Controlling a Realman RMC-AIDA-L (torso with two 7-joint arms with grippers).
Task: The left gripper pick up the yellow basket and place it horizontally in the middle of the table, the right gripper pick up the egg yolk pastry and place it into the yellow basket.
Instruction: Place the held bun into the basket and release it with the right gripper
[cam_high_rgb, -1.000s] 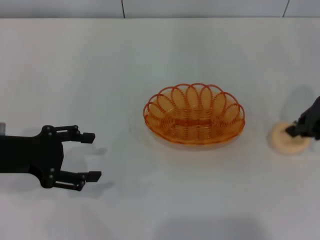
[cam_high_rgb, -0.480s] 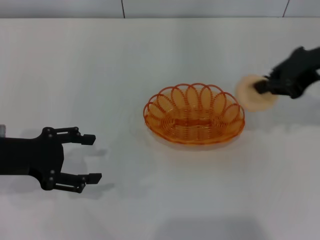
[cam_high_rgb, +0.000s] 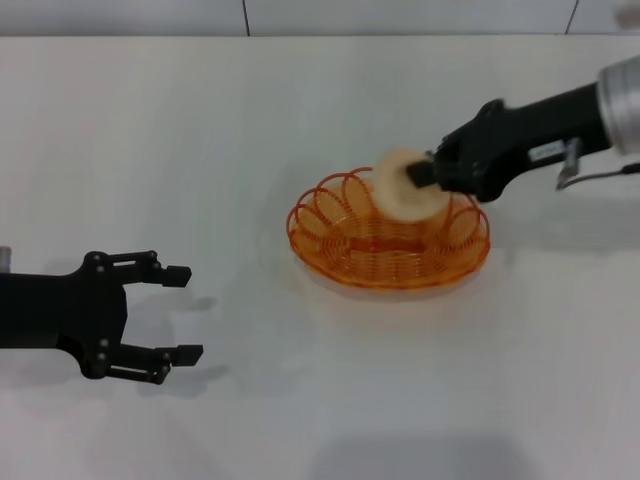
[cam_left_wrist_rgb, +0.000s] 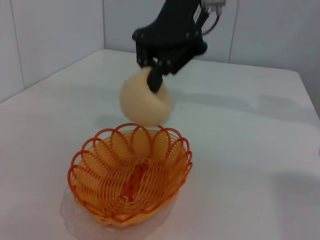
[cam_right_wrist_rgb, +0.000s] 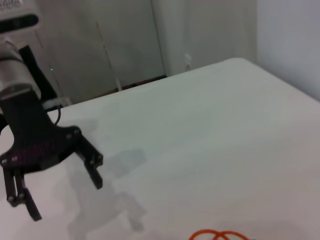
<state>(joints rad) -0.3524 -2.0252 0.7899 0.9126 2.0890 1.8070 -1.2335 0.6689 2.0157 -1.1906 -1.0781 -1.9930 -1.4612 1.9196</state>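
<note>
The yellow basket (cam_high_rgb: 388, 232) lies lengthwise across the middle of the white table (cam_high_rgb: 300, 110); it also shows in the left wrist view (cam_left_wrist_rgb: 131, 177). My right gripper (cam_high_rgb: 424, 173) is shut on the egg yolk pastry (cam_high_rgb: 405, 190) and holds it in the air above the basket's far side. The left wrist view shows the pastry (cam_left_wrist_rgb: 144, 101) hanging above the basket under the right gripper (cam_left_wrist_rgb: 157, 72). My left gripper (cam_high_rgb: 178, 312) is open and empty at the table's left, well apart from the basket. It also shows in the right wrist view (cam_right_wrist_rgb: 60, 185).
A bit of the basket's rim (cam_right_wrist_rgb: 220, 235) shows at the edge of the right wrist view. White walls (cam_left_wrist_rgb: 50, 30) stand beyond the table's edges.
My right gripper has lifted the pastry off the table at the right and carried it left to above the basket. The left arm and the basket have not moved.
</note>
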